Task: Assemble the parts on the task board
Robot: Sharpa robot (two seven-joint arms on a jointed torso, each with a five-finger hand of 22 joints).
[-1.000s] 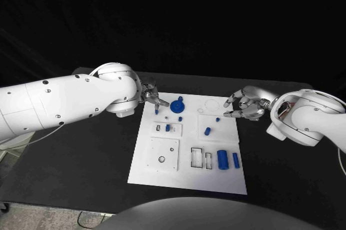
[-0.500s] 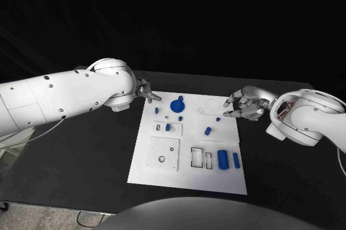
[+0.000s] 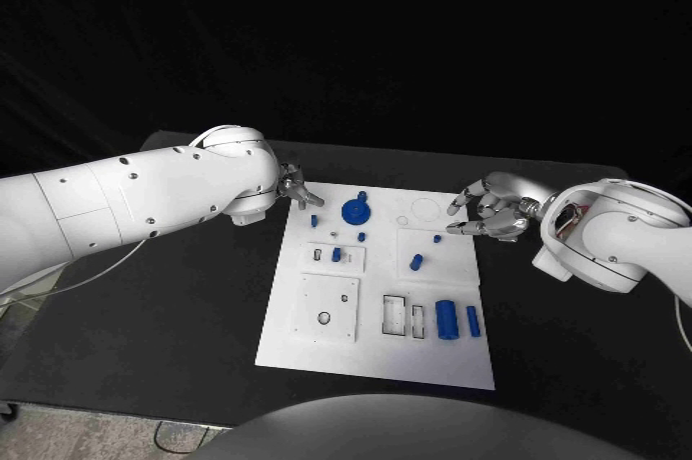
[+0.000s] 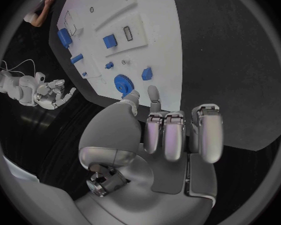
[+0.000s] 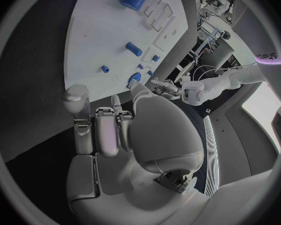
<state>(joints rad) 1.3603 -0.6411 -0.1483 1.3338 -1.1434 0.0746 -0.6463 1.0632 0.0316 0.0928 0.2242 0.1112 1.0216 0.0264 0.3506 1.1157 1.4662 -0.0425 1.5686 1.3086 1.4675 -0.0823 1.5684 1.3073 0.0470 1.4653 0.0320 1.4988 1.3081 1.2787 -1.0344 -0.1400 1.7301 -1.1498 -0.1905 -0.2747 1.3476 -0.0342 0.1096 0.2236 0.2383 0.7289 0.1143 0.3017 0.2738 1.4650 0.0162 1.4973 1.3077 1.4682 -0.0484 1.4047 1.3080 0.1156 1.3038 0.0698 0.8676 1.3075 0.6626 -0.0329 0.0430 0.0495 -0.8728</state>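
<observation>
- Left hand (image 3: 297, 189) is hovering just off the task board's (image 3: 372, 348) far left corner, fingers apart and holding nothing, likely poised to reach the parts nearby.
- Blue gear (image 3: 356, 212) is sitting near that corner of the board, with a small blue peg (image 3: 315, 220) beside it.
- Two blue cylinders (image 3: 456, 320) are lying by the board's near right edge, seemingly waiting for the slots beside them.
- Right hand (image 3: 488, 212) is hanging over the tabletop (image 3: 159, 310) just beside the board's far right edge, fingers loosely curled apart, gripping nothing.
</observation>
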